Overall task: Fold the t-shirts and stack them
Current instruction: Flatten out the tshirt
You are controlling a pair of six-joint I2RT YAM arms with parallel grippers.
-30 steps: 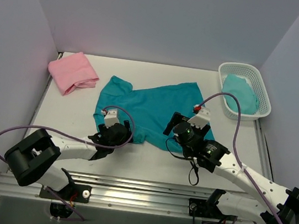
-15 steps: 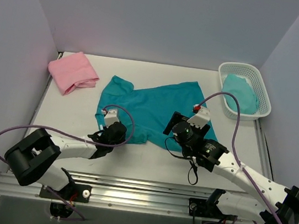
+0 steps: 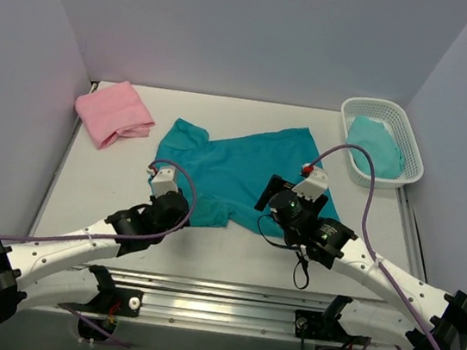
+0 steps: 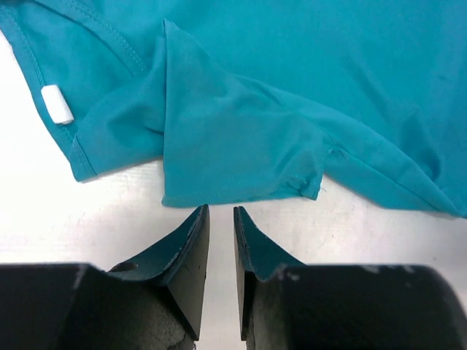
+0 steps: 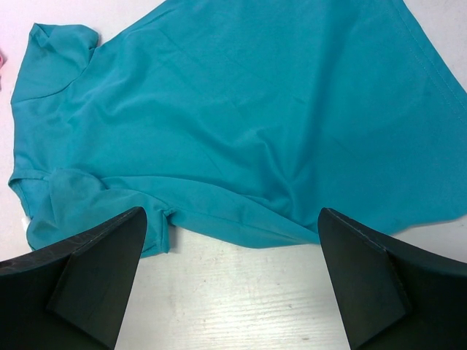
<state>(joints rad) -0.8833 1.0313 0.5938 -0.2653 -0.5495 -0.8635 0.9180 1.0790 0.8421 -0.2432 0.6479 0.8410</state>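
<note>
The teal t-shirt [image 3: 238, 171] lies spread but rumpled in the middle of the bench [image 3: 94, 175], with a doubled-over flap [image 4: 226, 157] at its near left corner. The pink t-shirt [image 3: 113, 113] lies folded at the far left. The left gripper [image 4: 221, 211] hovers by the flap's edge, jaws narrow with bare bench between them, so nothing seems caught. The right gripper [image 5: 232, 213] hovers over the near hem, jaws wide and empty. The left probably needs to reach further onto the flap before pinching. Both should then lift together so the hem stays straight.
</note>
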